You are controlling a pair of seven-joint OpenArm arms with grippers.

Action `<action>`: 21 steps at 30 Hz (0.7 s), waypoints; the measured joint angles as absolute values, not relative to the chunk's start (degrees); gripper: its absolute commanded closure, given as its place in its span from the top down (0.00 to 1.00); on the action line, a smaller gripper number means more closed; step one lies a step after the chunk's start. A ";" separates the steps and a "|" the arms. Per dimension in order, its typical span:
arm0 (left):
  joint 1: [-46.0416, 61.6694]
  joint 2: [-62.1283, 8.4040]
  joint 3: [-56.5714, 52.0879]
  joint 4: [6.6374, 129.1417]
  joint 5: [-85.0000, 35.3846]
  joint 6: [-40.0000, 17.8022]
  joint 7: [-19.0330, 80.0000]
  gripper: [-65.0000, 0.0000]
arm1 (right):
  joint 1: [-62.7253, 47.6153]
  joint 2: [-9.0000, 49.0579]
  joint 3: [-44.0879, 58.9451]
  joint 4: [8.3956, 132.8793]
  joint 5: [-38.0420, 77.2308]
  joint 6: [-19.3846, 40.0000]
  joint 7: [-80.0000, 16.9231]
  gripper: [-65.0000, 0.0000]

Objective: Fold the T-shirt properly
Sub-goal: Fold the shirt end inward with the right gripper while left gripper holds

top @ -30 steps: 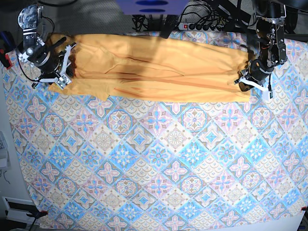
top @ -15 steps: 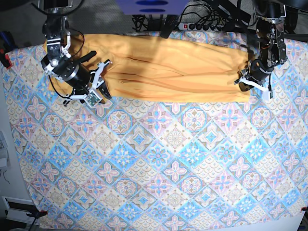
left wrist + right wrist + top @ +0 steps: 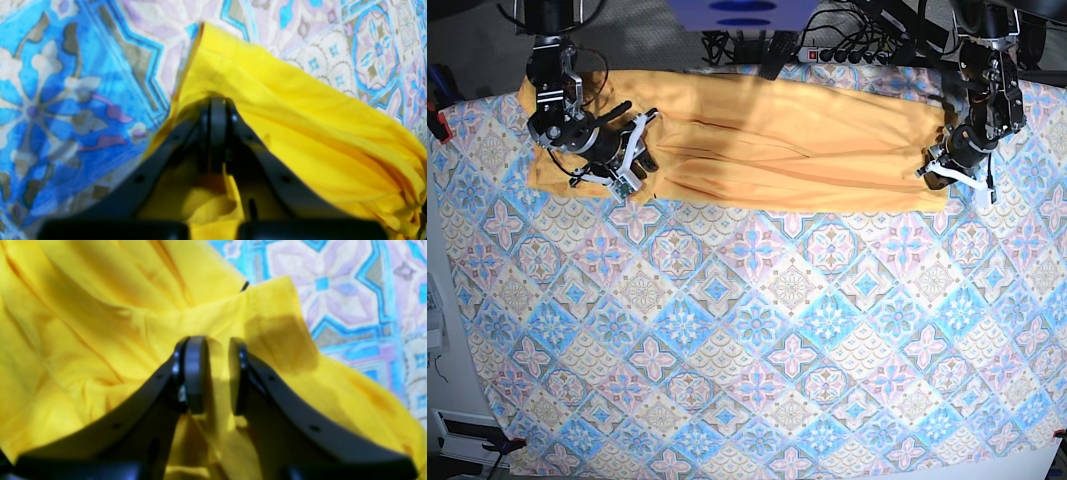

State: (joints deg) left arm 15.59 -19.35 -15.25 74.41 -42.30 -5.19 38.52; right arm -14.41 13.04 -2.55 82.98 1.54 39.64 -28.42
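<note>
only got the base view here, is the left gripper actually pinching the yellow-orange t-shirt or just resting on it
Observer: The left wrist view shows the left gripper with its jaws pressed together and fabric of the mustard cotton T-shirt bunched behind its fingertips.
Operator: and the right one
Observer: The right gripper has a narrow gap between its pads, and a fold of the shirt runs through that gap.
Operator: anything under the left gripper besides shirt
Observer: Beside that end of the shirt, the blue-pink patterned tablecloth lies bare.
</note>
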 measured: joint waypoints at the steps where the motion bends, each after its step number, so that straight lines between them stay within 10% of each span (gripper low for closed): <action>1: 15.59 -19.35 -15.25 74.41 -42.30 -5.19 38.52 0.04 | -14.44 13.04 -2.55 82.76 1.56 39.64 -28.51 0.19; 21: 16.62 -24.71 -19.59 73.38 -50.74 -1.72 47.42 0.24 | -15.55 13.02 -2.48 82.91 2.00 39.24 -28.60 0.19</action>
